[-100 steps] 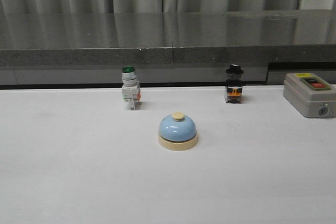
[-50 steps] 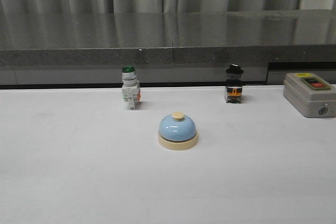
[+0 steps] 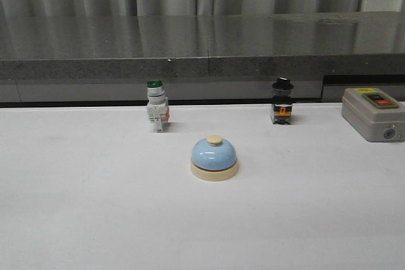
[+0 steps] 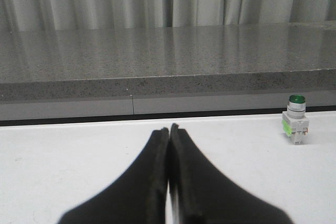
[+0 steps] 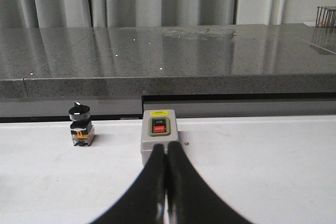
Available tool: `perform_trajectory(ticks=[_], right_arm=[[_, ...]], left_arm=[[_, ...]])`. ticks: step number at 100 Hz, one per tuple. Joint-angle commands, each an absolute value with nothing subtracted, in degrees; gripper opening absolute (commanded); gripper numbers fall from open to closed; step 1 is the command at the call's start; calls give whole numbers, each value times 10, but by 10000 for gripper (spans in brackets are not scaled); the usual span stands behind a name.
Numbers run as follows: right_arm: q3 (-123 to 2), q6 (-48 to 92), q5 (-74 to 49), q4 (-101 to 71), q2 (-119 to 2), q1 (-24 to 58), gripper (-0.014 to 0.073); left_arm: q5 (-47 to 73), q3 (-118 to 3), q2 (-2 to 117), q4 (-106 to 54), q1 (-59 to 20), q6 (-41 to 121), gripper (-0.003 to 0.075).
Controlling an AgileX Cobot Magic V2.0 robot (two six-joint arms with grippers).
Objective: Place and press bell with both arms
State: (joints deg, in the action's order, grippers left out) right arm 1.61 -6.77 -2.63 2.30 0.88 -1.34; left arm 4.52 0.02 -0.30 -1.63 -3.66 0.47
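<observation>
The light-blue dome bell (image 3: 214,157) with a cream base and cream button stands upright on the white table (image 3: 95,207), near the middle in the front view. Neither arm shows in the front view. The bell is out of view in both wrist views. My left gripper (image 4: 169,128) is shut and empty, well above the table. My right gripper (image 5: 163,145) is shut and empty, its tips in front of the grey on/off box.
A green-capped white push-button switch (image 3: 156,107) (image 4: 295,120) stands behind the bell to the left. A black-knobbed selector switch (image 3: 282,102) (image 5: 80,124) stands to the right. A grey on/off switch box (image 3: 373,114) (image 5: 159,132) sits at the far right. A dark stone ledge (image 3: 202,49) runs along the back.
</observation>
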Motion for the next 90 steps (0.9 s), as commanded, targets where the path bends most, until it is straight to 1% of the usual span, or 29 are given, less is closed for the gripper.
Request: perform_trajectory(ticks=[1,11,23,37,49,68,80,90], right_arm=[[15,-68,19,28,13,-17,-68],[9,-68,10,28,10,-17,-68],[-32,-68,-58,28,-10,-17,-68],[-114,-68,-148,28,-64,-17,-68],[-194,-68,-193,28,-123,-17,-68],[-293,-68,-210,28,-213,-17,-68],[-327,-68,-177,31,-269,-17,-68],[-361,-68,-191,31,-325,-9,-68]], left_arm=[[0,13,-23,-21,-35,0,-19],[0,13,-23,-21,-35,0,-19],[0,13,-23,-21,-35,0,-19],[0,13,-23,-21,-35,0,-19],[0,13,-23,-21,-35,0,-19],[0,13,-23,-21,-35,0,-19],[0,13,-23,-21,-35,0,-19],[0,13,-23,-21,-35,0,-19]])
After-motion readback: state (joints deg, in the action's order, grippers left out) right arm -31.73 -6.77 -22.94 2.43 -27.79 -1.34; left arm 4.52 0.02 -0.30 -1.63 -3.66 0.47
